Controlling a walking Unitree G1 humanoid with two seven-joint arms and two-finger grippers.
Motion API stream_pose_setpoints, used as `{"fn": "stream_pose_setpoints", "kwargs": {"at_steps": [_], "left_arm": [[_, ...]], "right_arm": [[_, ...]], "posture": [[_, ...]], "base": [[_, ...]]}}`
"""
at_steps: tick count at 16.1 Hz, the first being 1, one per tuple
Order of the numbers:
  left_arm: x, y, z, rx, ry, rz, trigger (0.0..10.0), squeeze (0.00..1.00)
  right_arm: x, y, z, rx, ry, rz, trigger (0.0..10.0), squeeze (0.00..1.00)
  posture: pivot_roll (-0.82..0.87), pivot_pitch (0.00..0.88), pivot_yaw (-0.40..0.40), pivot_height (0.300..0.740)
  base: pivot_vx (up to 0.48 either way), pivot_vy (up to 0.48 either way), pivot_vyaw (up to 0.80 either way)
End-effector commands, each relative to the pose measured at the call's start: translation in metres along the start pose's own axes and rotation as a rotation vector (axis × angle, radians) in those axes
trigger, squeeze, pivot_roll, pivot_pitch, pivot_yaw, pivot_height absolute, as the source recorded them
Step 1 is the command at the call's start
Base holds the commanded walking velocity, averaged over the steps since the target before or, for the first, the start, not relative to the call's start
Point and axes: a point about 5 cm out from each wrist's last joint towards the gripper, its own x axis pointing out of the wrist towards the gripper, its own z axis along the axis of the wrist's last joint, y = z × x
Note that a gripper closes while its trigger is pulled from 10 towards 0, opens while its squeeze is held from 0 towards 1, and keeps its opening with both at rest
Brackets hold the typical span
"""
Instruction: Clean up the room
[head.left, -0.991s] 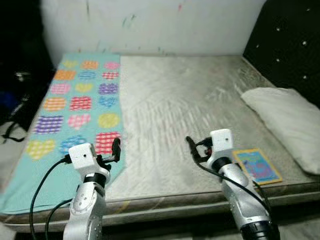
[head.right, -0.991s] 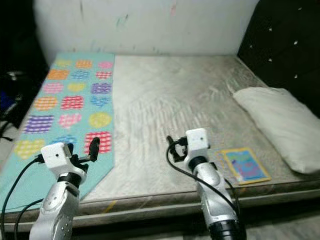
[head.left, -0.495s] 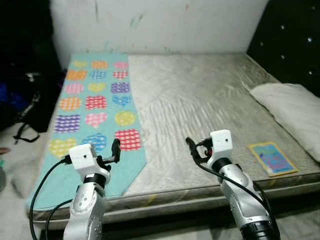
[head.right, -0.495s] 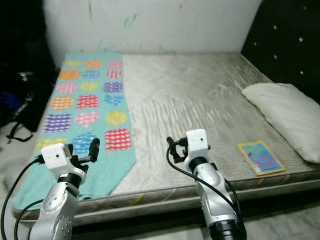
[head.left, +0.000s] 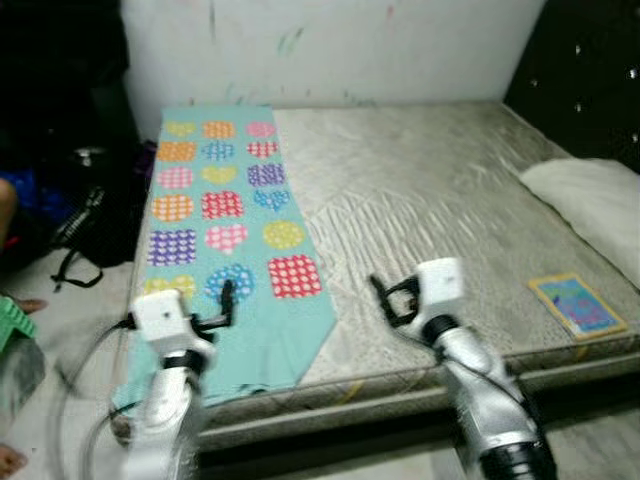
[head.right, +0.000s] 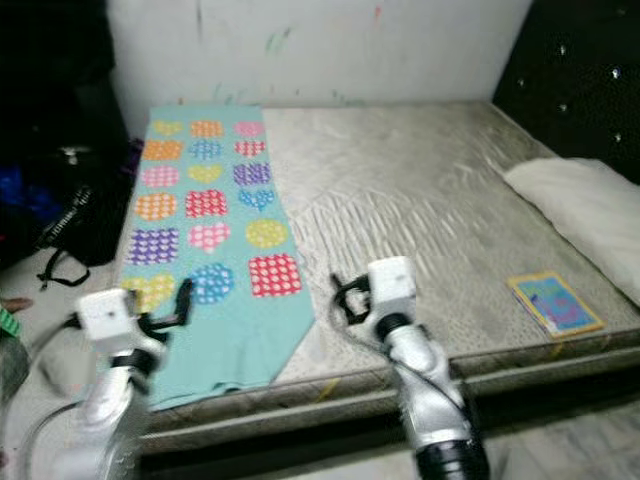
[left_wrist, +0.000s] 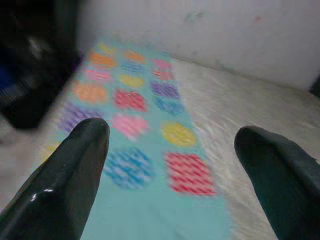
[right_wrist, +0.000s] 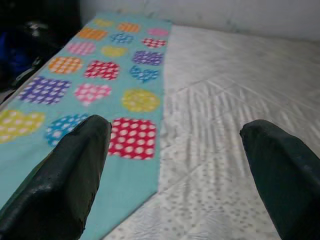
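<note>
A teal blanket (head.left: 225, 210) printed with coloured hearts and circles lies in a long strip down the left side of a bare grey mattress (head.left: 420, 190). Its front end stops at the bed edge. A colourful book (head.left: 577, 304) lies flat near the front right corner, and a white pillow (head.left: 592, 196) rests at the right. My left gripper (head.left: 226, 303) is raised over the blanket's front end, open and holding nothing (left_wrist: 170, 145). My right gripper (head.left: 381, 301) hovers open over the mattress just right of the blanket, also holding nothing (right_wrist: 175, 135).
A black bag with straps (head.left: 85, 210) sits on the floor left of the bed, beside a green object (head.left: 12, 318). A white wall (head.left: 330, 45) backs the bed and a dark studded headboard (head.left: 585, 75) stands at the right. The bed's front edge (head.left: 400, 385) runs below my grippers.
The whole picture has slid rightward and pulled back, so the camera has moved; more floor and the bag show at the left. Both arms hold the same pose, both grippers open.
</note>
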Motion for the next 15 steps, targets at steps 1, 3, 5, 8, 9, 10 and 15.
{"fn": "stream_pose_setpoints", "kwargs": {"at_steps": [1,3,5,8,9,10,15], "left_arm": [[-0.0018,-0.0006,0.0035,0.021,-0.023,0.008,10.0,0.0],[-0.0024,-0.0022,0.0025,0.014,-0.015,0.002,10.0,0.0],[-0.003,-0.0009,0.0016,0.004,-0.01,0.02,10.0,0.0],[-0.0028,-0.0008,0.0014,0.011,-0.012,0.03,10.0,0.0],[-0.0028,-0.0008,0.0014,0.011,-0.012,0.03,10.0,0.0],[-0.0027,-0.0011,0.0011,0.013,-0.01,0.031,10.0,0.0],[-0.0022,-0.0029,-0.001,0.021,-0.002,0.028,10.0,0.0]], "right_arm": [[-0.0053,-0.0089,-0.0051,-0.025,0.016,-0.025,10.0,0.0],[-0.0059,-0.0067,-0.0051,-0.034,0.015,-0.011,10.0,0.0],[-0.0047,-0.0037,-0.0025,-0.035,0.007,0.005,10.0,0.0],[-0.0042,-0.0055,-0.0011,-0.046,0.005,0.006,10.0,0.0],[-0.0042,-0.0055,-0.0011,-0.046,0.005,0.006,10.0,0.0],[-0.0037,-0.0058,0.0001,-0.055,0.001,0.01,10.0,0.0],[-0.0008,-0.0055,0.0029,-0.076,-0.008,-0.008,10.0,0.0]], "posture": [[-0.02,0.0,-0.035,0.74],[-0.02,0.0,-0.035,0.74],[-0.02,0.0,-0.037,0.74],[-0.02,0.0,-0.039,0.74],[-0.02,0.0,-0.039,0.74],[-0.02,0.0,-0.039,0.74],[-0.03,0.0,-0.035,0.74]], "base": [[0.0,0.0,0.0],[0.0,0.0,0.0],[0.0,0.0,0.0],[0.0,0.0,0.0],[0.0,0.0,0.0],[0.0,0.0,0.0],[0.0,0.0,0.0]]}}
